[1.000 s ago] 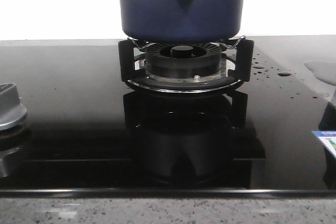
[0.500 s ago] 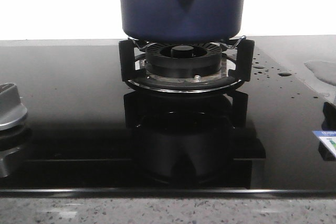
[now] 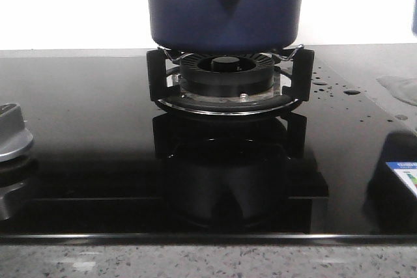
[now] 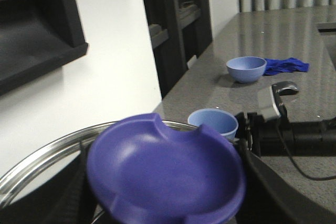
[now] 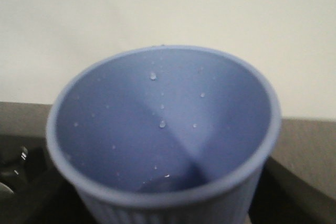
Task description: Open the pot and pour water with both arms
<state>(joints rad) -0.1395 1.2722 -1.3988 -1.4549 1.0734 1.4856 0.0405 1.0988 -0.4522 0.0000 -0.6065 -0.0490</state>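
Note:
The dark navy pot [image 3: 225,8] stands on the black burner ring [image 3: 227,76]; its top is cut off in the front view. My left gripper [image 4: 165,182] is shut on the purple-blue knob [image 4: 163,166] of a lid with a steel rim [image 4: 47,153]; dark fingers flank the knob. I cannot tell whether the lid rests on the pot. My right gripper [image 5: 165,205] is shut on a light blue ribbed cup [image 5: 163,129] with droplets inside. The cup also shows in the left wrist view [image 4: 212,123], just beyond the lid, and as a blue sliver at the front view's right edge [image 3: 414,24].
The glossy black stovetop [image 3: 85,135] has water drops at the right [image 3: 352,92] and a silver knob [image 3: 10,131] at the left. A blue bowl [image 4: 245,68] and a blue cloth [image 4: 286,65] lie on the grey counter farther off. Dark shelving [image 4: 173,19] stands against the wall.
A blue sliver of the cup has come in at the front view's upper right edge. The dark reflection at the stovetop's right has grown. The pot has stayed in place.

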